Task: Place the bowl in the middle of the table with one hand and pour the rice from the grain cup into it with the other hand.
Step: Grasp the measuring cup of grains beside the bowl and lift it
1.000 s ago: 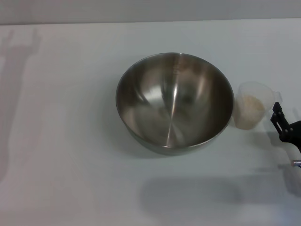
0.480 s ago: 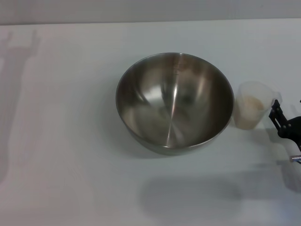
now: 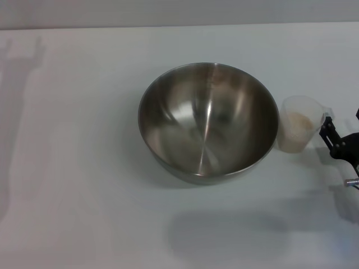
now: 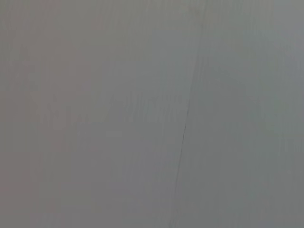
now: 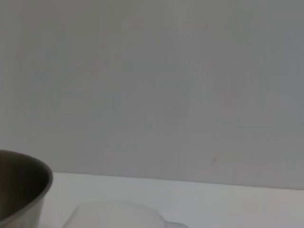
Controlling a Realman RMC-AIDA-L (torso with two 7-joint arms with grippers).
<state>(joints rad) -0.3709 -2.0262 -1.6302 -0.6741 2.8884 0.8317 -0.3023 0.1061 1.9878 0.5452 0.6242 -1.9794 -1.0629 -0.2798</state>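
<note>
The white table [image 3: 84, 168] is being occupied by the bowl [image 3: 208, 120], already set at its middle and empty. The grain cup [image 3: 299, 130], with rice [image 3: 298, 124] inside, is standing just beside the bowl. The right gripper [image 3: 331, 137] is being held at the cup's far side; it is open. Pouring is not yet done.

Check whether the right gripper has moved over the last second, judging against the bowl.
Yes. In the head view the right gripper has crept up the picture and slightly left, toward the grain cup, while the bowl stays put on the table.
</note>
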